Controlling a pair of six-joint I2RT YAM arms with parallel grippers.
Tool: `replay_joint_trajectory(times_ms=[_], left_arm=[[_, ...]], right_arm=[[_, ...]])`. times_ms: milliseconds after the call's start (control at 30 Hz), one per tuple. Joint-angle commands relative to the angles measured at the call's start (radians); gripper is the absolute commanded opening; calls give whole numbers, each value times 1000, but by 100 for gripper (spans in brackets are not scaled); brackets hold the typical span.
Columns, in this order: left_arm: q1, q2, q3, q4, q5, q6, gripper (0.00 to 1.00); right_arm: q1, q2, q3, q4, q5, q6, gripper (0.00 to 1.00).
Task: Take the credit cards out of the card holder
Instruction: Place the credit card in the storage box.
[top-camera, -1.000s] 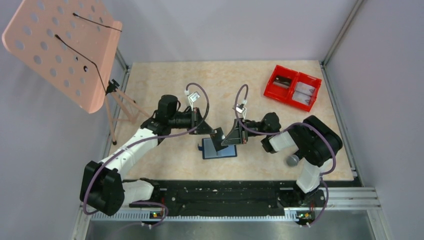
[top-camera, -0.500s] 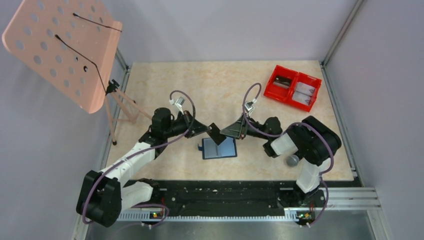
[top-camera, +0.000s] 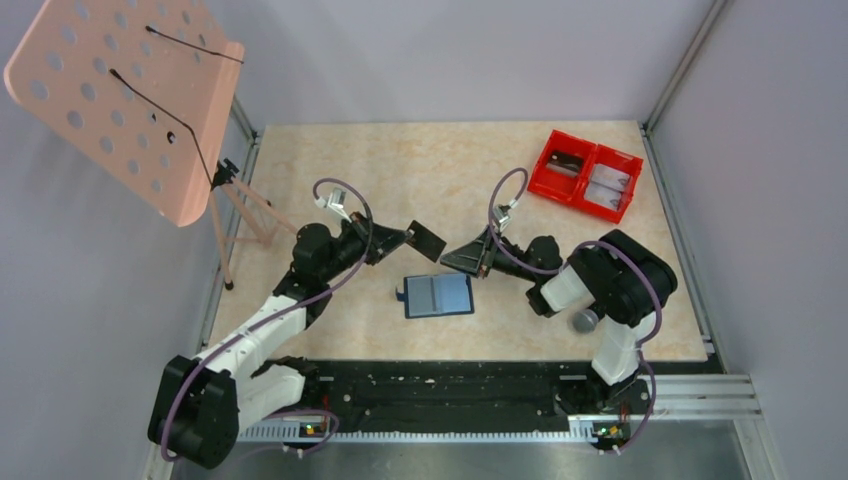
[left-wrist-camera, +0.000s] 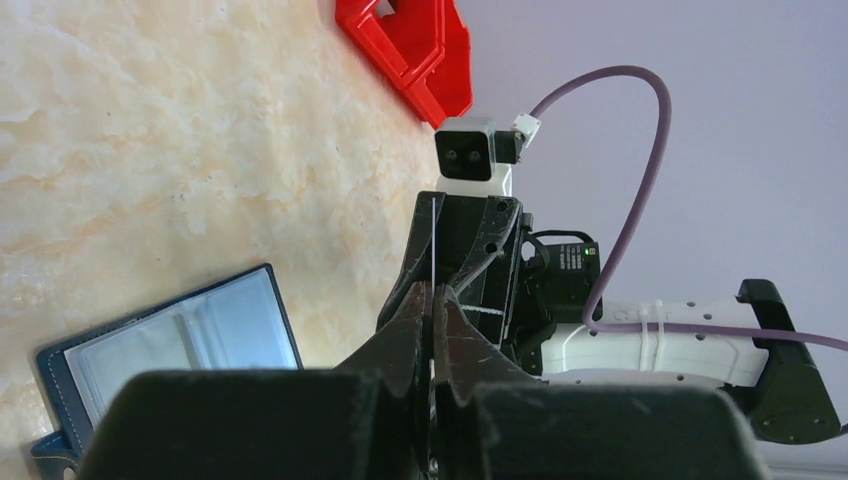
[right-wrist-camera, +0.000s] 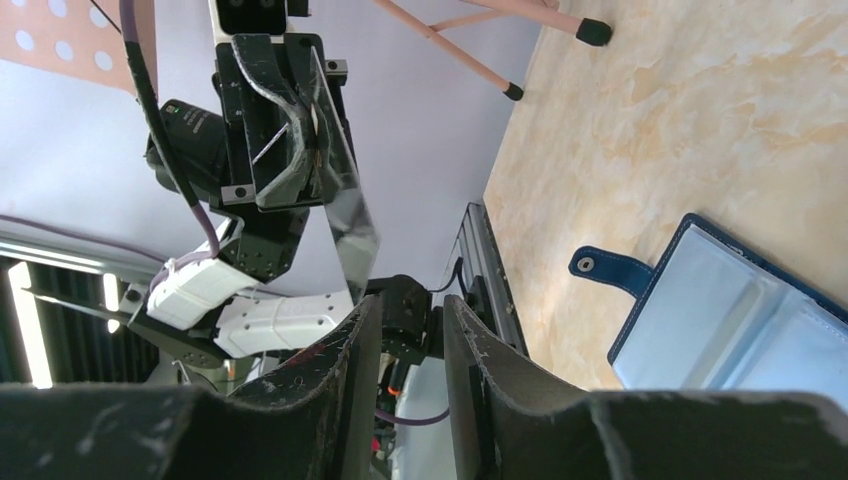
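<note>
The card holder (top-camera: 438, 295) lies open on the table, navy outside with pale blue-grey pockets; it also shows in the left wrist view (left-wrist-camera: 180, 340) and the right wrist view (right-wrist-camera: 740, 320). My left gripper (top-camera: 408, 239) hangs above and to the left of it, shut on a dark credit card (top-camera: 428, 240). That card (left-wrist-camera: 433, 240) appears edge-on between the shut jaws and as a glossy flap in the right wrist view (right-wrist-camera: 350, 215). Just right of the card, my right gripper (top-camera: 455, 258) stands open, its jaws (right-wrist-camera: 410, 300) apart with nothing between them.
A red two-compartment bin (top-camera: 592, 149) with flat dark and pale things inside sits at the back right. A grey ball (top-camera: 585, 320) rests by the right arm's base. A pink perforated stand (top-camera: 130, 100) on thin legs rises at the left edge.
The left gripper has drawn back left and away from the card holder with the card in it. The right gripper has let go of the card, opened and moved slightly towards the back.
</note>
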Motion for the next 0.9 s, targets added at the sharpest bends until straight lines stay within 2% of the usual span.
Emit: replay_joint_trajectory(times_ms=[0,367,567,633,700,800,833,867], left_arm=[[5,-22,-20,95,-43,-19,0],[6,-17,-49,117,-61,-29,0],[7,-19,-60,130,-67,-33,0],[5,-18,-63,135,-66,-37,0],[5,-19,-69,143,-68,-42,0],[6,-22,-76,152,-66,-47,0],[5,-22,-77,150,-65,-47,0],[5,-24,-76,142,-66,-44,6]], right_arm=[[-3,4,21,217,27,9,30],[20,4,47,217,56,22,34],[21,9,65,218,62,32,34],[22,12,79,217,64,38,31],[26,15,94,217,63,39,23],[28,20,108,217,67,47,0],[27,22,110,218,68,44,0],[24,21,114,217,64,43,0]])
